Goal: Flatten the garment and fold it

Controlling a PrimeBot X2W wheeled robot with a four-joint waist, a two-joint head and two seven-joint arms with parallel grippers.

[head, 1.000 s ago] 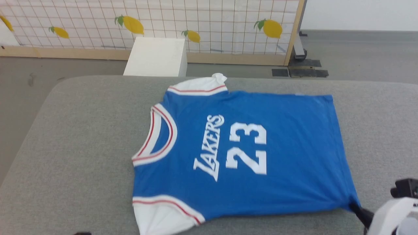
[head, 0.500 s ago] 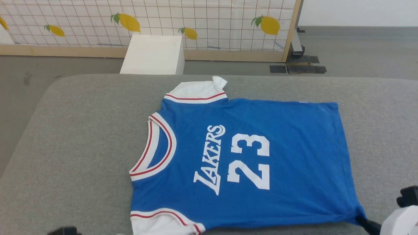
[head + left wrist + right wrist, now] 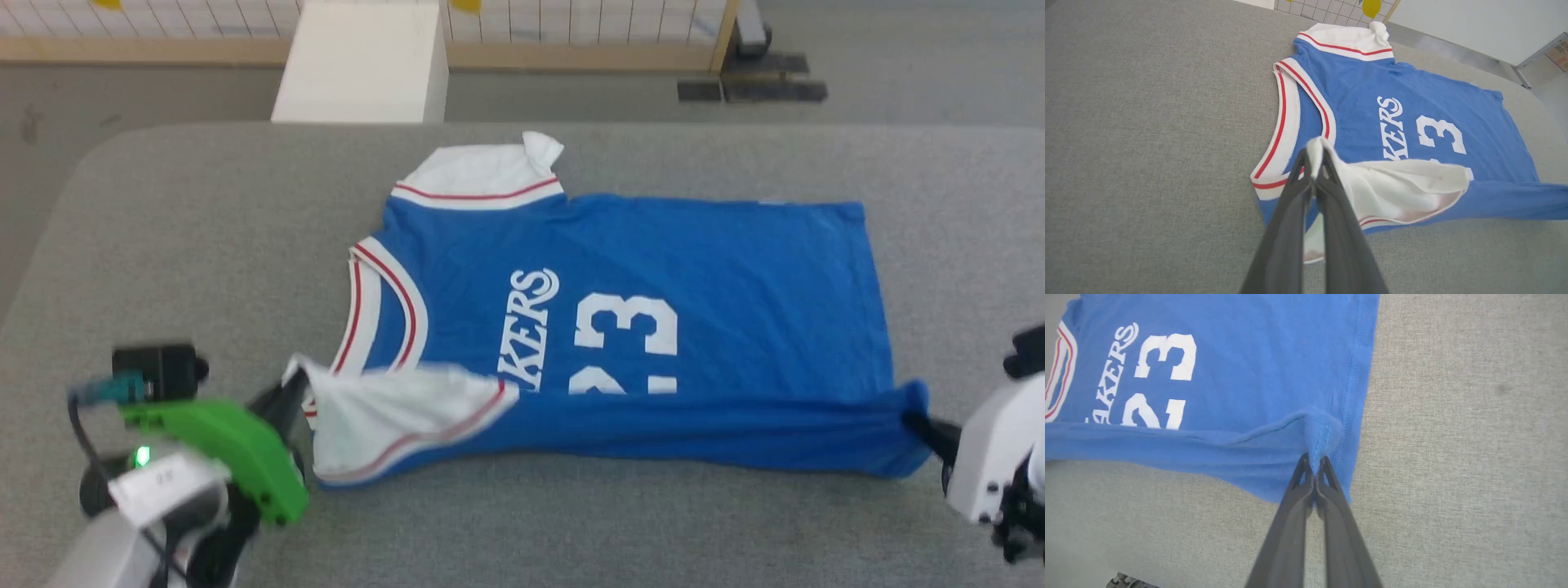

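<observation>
Two clamped holds on garment (image 3: 694, 269), lying on bench (image 3: 204, 212): left gripper (image 3: 1314, 163) on near sleeve (image 3: 1404, 183), right gripper (image 3: 1314, 462) on near hem corner (image 3: 1323, 433). Carry both far together, level, edge taut.

A test lab; freestanding lemon-print partition (image 3: 1339, 7), padded grey table (image 3: 204, 204).
</observation>
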